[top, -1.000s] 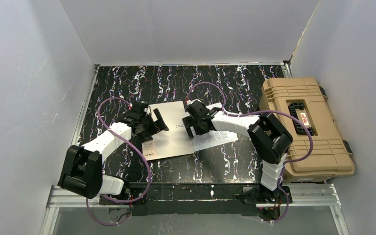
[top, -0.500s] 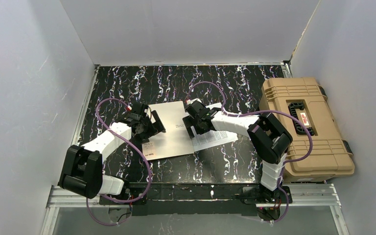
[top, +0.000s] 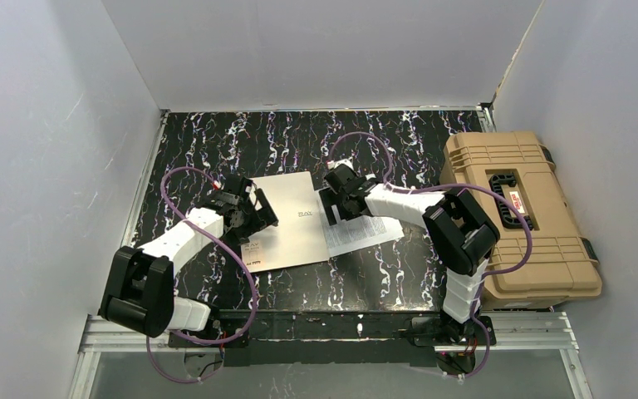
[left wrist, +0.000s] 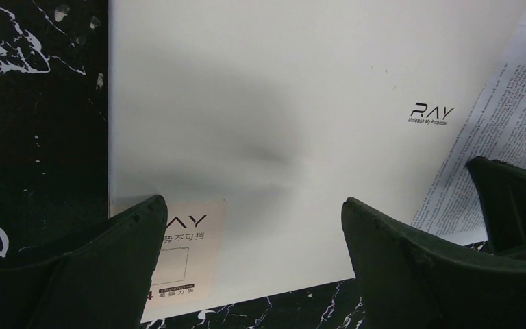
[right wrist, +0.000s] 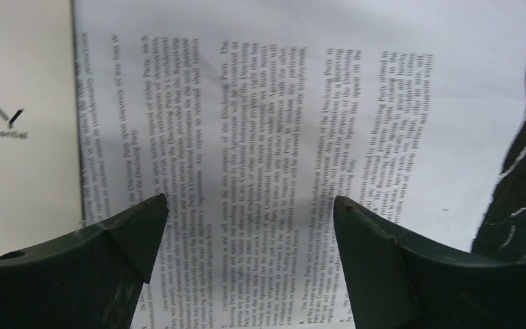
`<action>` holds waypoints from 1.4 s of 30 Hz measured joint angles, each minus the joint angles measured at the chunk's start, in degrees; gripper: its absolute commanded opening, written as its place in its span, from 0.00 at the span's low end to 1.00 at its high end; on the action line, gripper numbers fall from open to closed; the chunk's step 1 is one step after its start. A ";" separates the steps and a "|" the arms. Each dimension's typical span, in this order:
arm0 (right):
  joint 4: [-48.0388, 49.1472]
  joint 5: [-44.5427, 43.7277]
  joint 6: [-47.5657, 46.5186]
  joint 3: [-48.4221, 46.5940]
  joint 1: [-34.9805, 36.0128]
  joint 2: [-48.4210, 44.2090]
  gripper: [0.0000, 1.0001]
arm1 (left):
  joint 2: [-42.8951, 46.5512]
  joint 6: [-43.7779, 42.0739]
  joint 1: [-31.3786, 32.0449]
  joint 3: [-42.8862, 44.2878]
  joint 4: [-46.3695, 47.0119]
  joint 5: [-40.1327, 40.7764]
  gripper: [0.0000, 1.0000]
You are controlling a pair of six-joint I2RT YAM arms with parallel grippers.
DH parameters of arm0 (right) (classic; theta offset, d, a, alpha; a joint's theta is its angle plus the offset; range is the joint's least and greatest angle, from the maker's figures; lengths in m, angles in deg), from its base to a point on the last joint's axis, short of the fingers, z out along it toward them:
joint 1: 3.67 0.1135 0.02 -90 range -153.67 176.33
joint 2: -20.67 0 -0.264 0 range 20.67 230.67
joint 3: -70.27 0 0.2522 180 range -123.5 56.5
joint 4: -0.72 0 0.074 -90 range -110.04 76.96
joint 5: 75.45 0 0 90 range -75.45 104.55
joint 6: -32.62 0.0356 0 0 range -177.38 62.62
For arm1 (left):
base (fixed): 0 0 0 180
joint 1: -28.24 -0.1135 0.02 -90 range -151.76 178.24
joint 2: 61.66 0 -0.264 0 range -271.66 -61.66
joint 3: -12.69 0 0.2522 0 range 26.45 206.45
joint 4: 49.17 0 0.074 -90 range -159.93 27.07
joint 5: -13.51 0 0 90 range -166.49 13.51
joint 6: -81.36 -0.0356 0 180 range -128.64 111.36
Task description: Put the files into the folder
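Where folder (top: 287, 220) lies shut, long axis near-to-far, files (top: 365, 234) jutting rightward

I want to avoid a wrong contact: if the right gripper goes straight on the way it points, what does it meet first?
Most likely the files: the open right gripper points down at the printed sheets, beside the folder. The gap to them is unclear.

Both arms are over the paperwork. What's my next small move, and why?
Probably lower the left gripper to the near edge of the folder to lift its cover: the folder lies closed and flat, the files sit outside along its right edge, and the right gripper hangs open over them.
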 measured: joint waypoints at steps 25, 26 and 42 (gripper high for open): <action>-1.01 -13.81 0.42 -1.44 -9.27 1.51 0.98 | 5.84 4.15 -2.03 -4.24 -6.19 9.09 0.98; -1.27 -14.19 0.44 -1.64 -9.73 1.60 0.98 | 6.05 4.17 -2.05 -4.26 -6.34 9.27 0.98; -11.87 -5.62 -0.26 -7.19 -9.81 -0.68 0.95 | 15.37 2.29 -2.34 -2.78 -7.76 6.10 0.98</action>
